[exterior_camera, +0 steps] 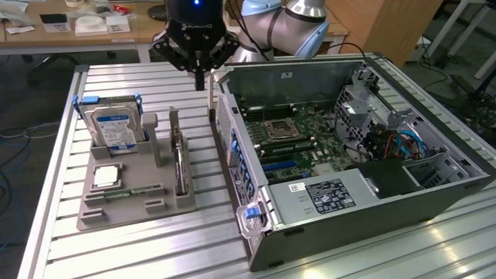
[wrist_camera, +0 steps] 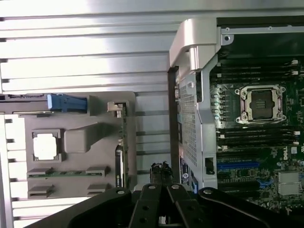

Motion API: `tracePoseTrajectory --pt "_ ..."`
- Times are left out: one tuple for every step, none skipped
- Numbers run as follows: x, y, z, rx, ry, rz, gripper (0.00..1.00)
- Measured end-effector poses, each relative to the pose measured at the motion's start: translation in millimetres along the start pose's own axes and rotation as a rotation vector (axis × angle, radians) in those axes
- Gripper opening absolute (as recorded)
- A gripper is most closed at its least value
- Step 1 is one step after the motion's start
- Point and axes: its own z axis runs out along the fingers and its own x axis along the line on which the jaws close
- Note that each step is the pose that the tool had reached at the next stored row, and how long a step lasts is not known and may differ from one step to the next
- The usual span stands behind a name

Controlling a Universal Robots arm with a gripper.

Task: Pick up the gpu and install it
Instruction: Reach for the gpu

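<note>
The gpu stands on edge in a slotted grey holder just beside the open computer case, so its upper edge is exposed for a pinch. The gripper, pressed together and empty, hangs above the gap beside the case, apart from the card.

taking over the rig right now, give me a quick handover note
Gripper: shut, holding nothing, above the table between the grey holder and the open pc case.
gpu: standing on edge in the holder's slot, not gripped.
Done: nothing that shows.
Left: the whole job; the gpu is not picked up and not installed in the case.
</note>
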Motion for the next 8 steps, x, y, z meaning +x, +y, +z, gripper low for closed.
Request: tracePoseTrajectory --pt "3.1 -0.2 0.0 0.0 0.0 0.001 0.11" --pt "6.1 -0.4 0.0 -0.0001 -0.0001 0.001 0.11" --pt "9.2 -0.6 -0.1 0.0 -0.0001 0.002 0.11" --pt "12.0 -0.9 -0.2 0.0 -0.0001 0.002 0.11" --pt "14.6 -1.1 -0.2 0.0 -0.0002 0.002 0.11" --pt "17.2 -1.3 -0.2 0.0 -0.0002 0.003 0.11" --pt "19.7 -1.5 -0.2 0.0 -0.0002 0.003 0.11" --pt "22.3 -1.7 -0.3 0.0001 -0.0002 0.004 0.11"
